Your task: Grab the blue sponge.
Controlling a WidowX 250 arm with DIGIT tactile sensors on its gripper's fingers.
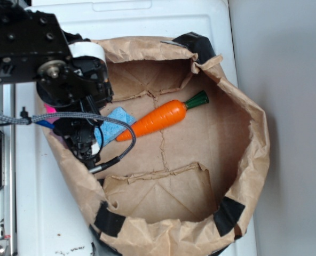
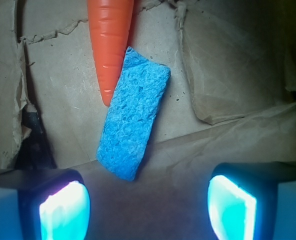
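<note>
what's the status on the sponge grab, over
Hand open, empty, hovering just short of the blue sponge. Sponge flat on the paper bag floor. Carrot touching its long edge, tip alongside; may crowd one finger.

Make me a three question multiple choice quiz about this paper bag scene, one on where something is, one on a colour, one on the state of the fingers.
1. Where does the blue sponge lie?
A. Outside the bag on the white surface
B. On the bag floor, against the carrot's pointed end
C. On top of the carrot's green top

2. What colour is the carrot's top?
A. Green
B. Yellow
C. Purple

3. How do the fingers stand?
A. Shut on the sponge
B. Shut on the carrot
C. Apart, holding nothing

Answers:
1 B: the wrist view shows the sponge flat on the brown paper bag floor, its edge beside the orange tip.
2 A: the exterior view shows a green stub at the carrot's thick end.
3 C: in the wrist view the gripper has a wide gap and the sponge lies ahead of it, untouched.
</note>
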